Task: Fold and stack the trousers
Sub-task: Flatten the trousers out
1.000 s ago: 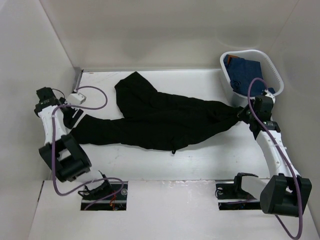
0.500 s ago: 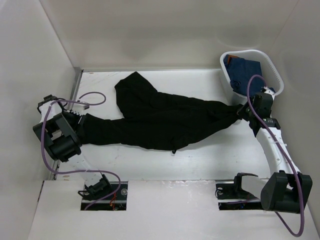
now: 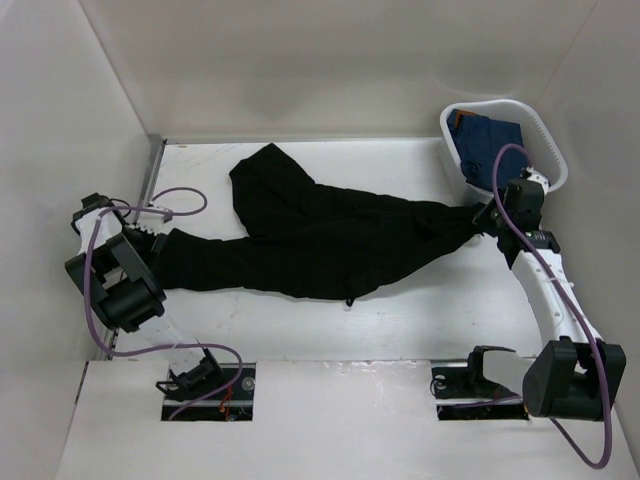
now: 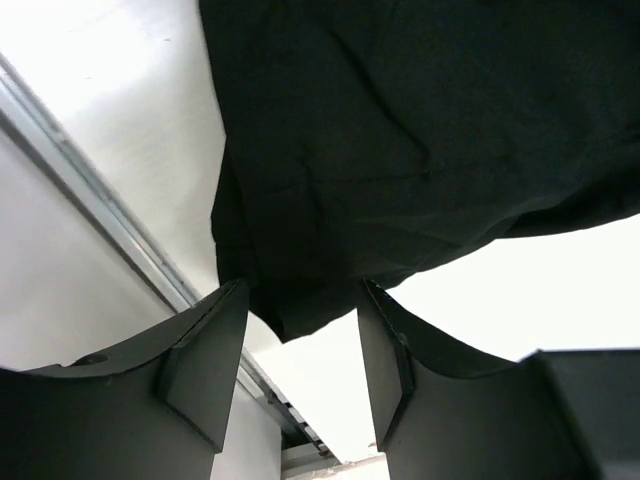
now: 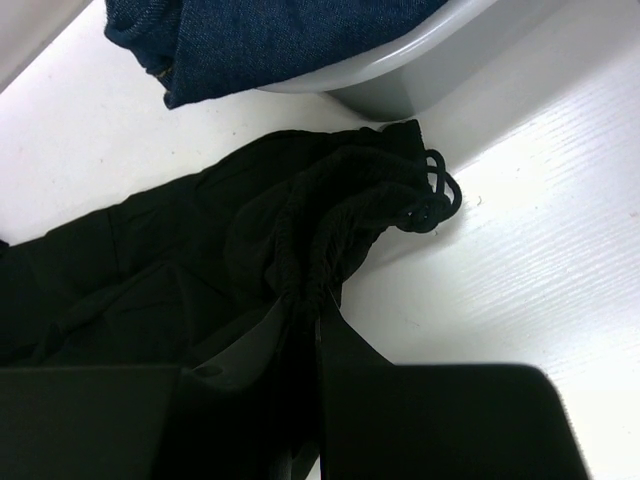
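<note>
"Black cloth all over my screen. Where do the trousers (image 3: 330, 240) lie?" my spotter asks.

"Spread out on the table (image 3: 420, 320), unfolded. The waist end is just beside the basket (image 3: 545, 135), on its near side, and both legs run away from it. One bends off toward the back wall. The other reaches the table edge farthest from the basket. The blue denim garment (image 3: 490, 135) sits in the basket, apart from them."

"And your pincers?"

"My right gripper (image 5: 308, 305) is clamped on the bunched waistband, next to the drawstring (image 5: 437, 195), right by the basket. My left gripper (image 4: 300, 300) is at the end farthest from the basket. Its jaws are apart and the cuff of the long leg hangs in the gap between them, so nothing is pinched there yet."

"So which step is that?"

"I'd call it the very start, getting both ends in hand for the first fold. Nothing is folded and nothing is stacked. Next, I judge, I should close the left on that cuff and carry it toward the basket end so cuff meets waist. The other leg is splayed, so I expect it wants laying alongside first, or the fold will come out crooked. The cloth looks limp and may slip from a shallow bite."
</note>
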You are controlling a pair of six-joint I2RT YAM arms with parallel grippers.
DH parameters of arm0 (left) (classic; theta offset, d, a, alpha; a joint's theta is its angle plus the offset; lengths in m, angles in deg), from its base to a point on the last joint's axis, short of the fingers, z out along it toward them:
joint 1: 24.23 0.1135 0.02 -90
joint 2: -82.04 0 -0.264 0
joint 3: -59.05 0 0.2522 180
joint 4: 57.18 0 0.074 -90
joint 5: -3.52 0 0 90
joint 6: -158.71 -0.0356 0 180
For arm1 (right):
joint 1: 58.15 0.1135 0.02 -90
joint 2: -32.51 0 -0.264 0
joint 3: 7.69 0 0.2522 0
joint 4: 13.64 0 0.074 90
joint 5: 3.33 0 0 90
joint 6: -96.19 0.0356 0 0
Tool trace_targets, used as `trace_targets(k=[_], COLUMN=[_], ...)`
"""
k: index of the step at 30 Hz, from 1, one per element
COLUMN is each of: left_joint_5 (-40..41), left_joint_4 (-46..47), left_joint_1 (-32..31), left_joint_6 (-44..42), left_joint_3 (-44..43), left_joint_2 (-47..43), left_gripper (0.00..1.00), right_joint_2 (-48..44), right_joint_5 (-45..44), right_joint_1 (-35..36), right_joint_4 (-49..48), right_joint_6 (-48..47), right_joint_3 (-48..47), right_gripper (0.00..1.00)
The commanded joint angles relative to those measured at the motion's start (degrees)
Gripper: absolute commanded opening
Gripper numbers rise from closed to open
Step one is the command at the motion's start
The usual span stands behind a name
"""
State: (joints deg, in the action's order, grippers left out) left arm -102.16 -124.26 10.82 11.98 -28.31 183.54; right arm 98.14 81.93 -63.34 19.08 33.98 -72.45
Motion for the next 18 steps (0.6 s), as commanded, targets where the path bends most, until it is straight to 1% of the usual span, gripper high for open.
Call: trace_targets(k=[1,5,7,9,10,12,13,14,16,18], left_joint_5=[0.1,-0.3,-1.2,-1.6,-1.8,-1.9,-2.0,-2.2,-2.4,-2.4], left_joint_4=[-0.6,-1.1,-0.7,-0.8,-0.7,0.0,0.3,1.6,4.7,8.9], left_joint_1=[-0.9,-0.6,-0.7,-0.8,-0.9,-0.9,-0.6,0.1,1.7,4.0], left_joint_6=[-1.3,-0.5,-0.4,-0.3,-0.1,0.8,1.3,2.0,3.6,7.4], left_joint_3=[0.7,-0.6,-0.2,0.0,0.1,0.2,0.2,0.0,-0.4,-2.8], left_joint_2=[1.5,2.6,1.7,1.3,1.3,1.3,1.0,0.1,-1.8,-5.0], left_gripper=[0.46,0.42,0.3,0.22,0.15,0.05,0.02,0.0,0.0,0.0], right_joint_2=[-0.4,-1.2,-1.4,-1.5,-1.5,-1.6,-1.7,-2.0,-2.3,-2.2], right_joint_5=[-1.6,-1.7,-1.7,-1.7,-1.7,-1.7,-1.7,-1.7,-1.7,-1.5], right_joint_1=[0.3,0.3,0.3,0.3,0.3,0.3,0.3,0.3,0.0,-0.7], right_joint_4=[-2.1,-2.2,-2.3,-2.3,-2.3,-2.3,-2.3,-2.3,-1.9,-1.4], right_joint_6=[-1.1,-1.5,-1.5,-1.5,-1.5,-1.5,-1.5,-1.5,-1.5,-1.5], right_joint_3=[-3.2,-2.8,-2.3,-2.1,-2.0,-1.9,-1.9,-1.9,-2.2,-3.4], right_gripper=[0.04,0.04,0.04,0.04,0.04,0.04,0.04,0.04,0.03,0.01])
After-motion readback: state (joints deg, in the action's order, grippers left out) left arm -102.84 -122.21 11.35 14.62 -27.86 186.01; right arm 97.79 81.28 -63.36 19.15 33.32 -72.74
